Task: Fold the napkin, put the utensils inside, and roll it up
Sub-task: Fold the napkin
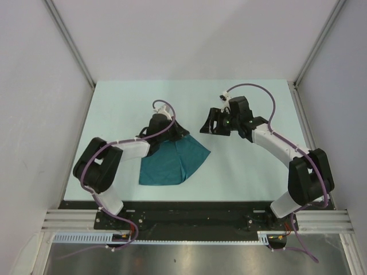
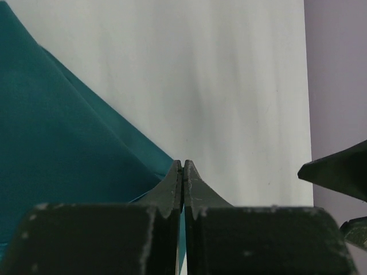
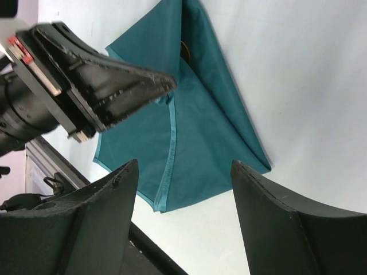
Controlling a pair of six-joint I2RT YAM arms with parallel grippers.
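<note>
The teal napkin (image 1: pixel 172 163) lies left of the table's centre, drawn up into a tent-like peak at its far side. My left gripper (image 1: pixel 174 128) is shut on that peak; in the left wrist view a strip of napkin (image 2: pixel 57 143) shows between the closed fingers of the left gripper (image 2: pixel 183 163). My right gripper (image 1: pixel 210 122) hovers open to the right of the cloth, nothing between its fingers. From the right wrist view, the right gripper (image 3: pixel 184 164) looks onto the napkin (image 3: pixel 200 132) and the left gripper (image 3: pixel 167 86). The utensils are hidden, except perhaps a brown sliver (image 3: pixel 184 51) at a fold.
The pale table (image 1: pixel 258 172) is walled by grey panels on the left, back and right. A black base rail (image 1: pixel 189 211) runs along the near edge, close to the napkin's near hem.
</note>
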